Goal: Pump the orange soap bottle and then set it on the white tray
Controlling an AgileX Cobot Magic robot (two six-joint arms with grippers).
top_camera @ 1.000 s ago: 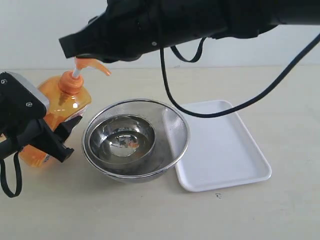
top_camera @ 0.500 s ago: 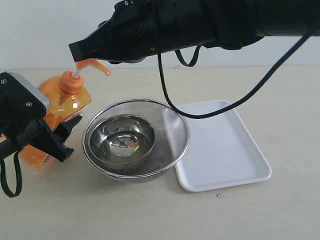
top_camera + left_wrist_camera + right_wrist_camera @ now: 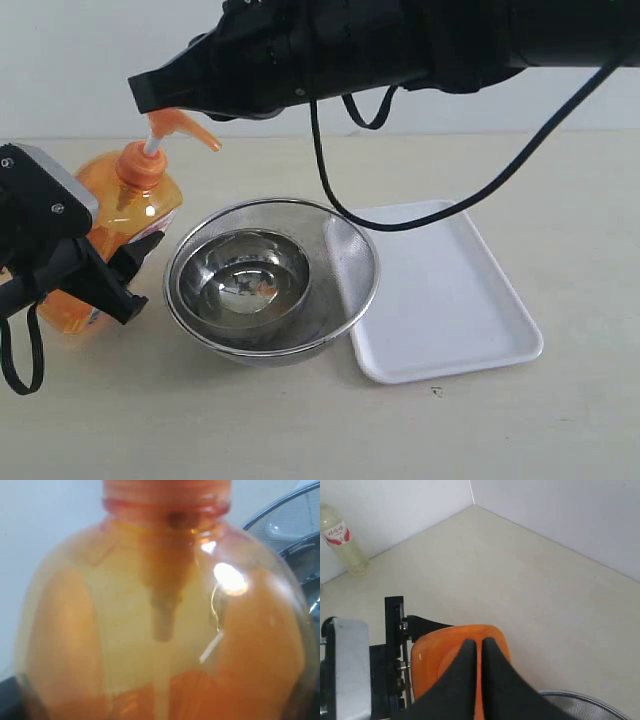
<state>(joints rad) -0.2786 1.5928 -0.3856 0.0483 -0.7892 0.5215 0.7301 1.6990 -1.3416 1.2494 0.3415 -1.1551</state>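
The orange soap bottle (image 3: 120,215) is held tilted at the left, beside the bowls, and fills the left wrist view (image 3: 160,610). My left gripper (image 3: 130,272) is shut on its body. The orange pump head (image 3: 182,127) is up on its white stem. My right gripper (image 3: 142,95) is shut and empty, its tip right over the pump head's back end; whether it touches I cannot tell. In the right wrist view the fingertips (image 3: 470,647) lie together over the orange bottle (image 3: 437,650). The white tray (image 3: 455,300) lies at the right with nothing on it.
A steel bowl (image 3: 245,280) sits inside a wire mesh strainer (image 3: 345,265) between bottle and tray, touching the tray's left rim. The right arm and its black cable (image 3: 400,225) hang over the strainer. A clear drink bottle (image 3: 340,540) stands far off by the wall.
The right gripper drifted a little to the right, then back left over the pump head. The bottle and my left gripper have kept still.
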